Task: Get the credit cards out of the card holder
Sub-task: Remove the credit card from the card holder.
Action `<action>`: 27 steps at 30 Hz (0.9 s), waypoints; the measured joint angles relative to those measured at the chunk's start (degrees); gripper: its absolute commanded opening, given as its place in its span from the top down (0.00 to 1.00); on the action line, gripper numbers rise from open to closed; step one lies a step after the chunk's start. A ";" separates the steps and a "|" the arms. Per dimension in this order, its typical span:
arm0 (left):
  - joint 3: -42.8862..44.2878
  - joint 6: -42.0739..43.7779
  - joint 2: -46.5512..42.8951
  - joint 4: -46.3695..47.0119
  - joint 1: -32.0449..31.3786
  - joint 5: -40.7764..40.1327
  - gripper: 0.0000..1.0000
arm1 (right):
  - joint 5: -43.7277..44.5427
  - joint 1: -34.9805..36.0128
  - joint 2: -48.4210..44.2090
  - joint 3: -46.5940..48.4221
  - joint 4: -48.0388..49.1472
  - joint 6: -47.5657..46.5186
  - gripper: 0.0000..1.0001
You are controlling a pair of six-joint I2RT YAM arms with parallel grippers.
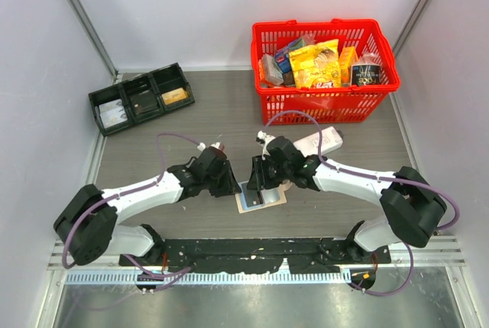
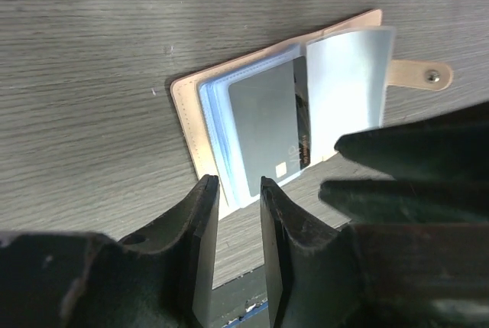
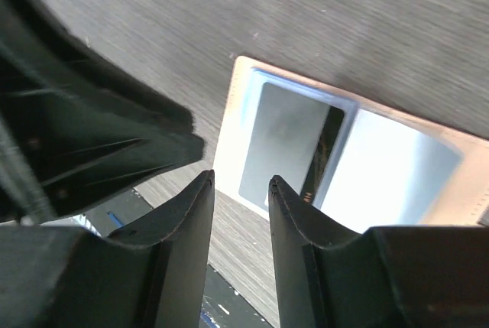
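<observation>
Hovering at the left edge of the opened card holder [image 2: 218,125], the left gripper [image 2: 237,186] is being held with its jaws a narrow gap apart and nothing between them, aimed at the lower corner of the grey card [image 2: 263,125] that is showing inside the blue-tinted sleeves. That slim gap is judged to suit pinching a thin card edge rather than anything bulky; whether the tips are touching the cover cannot be told. The right gripper [image 3: 241,183] is likewise being kept parted and empty, just across from the left one and over the holder's far side, presumably so that the holder can be pinned by one arm while a card is being drawn out by the other. The holder itself is lying flat and spread open on the table [image 1: 199,121], between the two wrists and close to the arm bases, with a clear sleeve [image 2: 348,83] fanned up on one side and the snap tab [image 2: 424,76] sticking out past the cover. No card is being shown free of the sleeves, so the extraction is judged not yet done. Well behind, a red basket [image 1: 325,64] of groceries and a black tray [image 1: 141,99] are sitting at the back of the table, apart from the work.
</observation>
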 measured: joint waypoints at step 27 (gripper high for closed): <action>1.55 -1.33 10.12 7.23 -0.22 5.07 1.00 | -17.05 -12.26 5.88 -16.15 27.91 4.61 0.66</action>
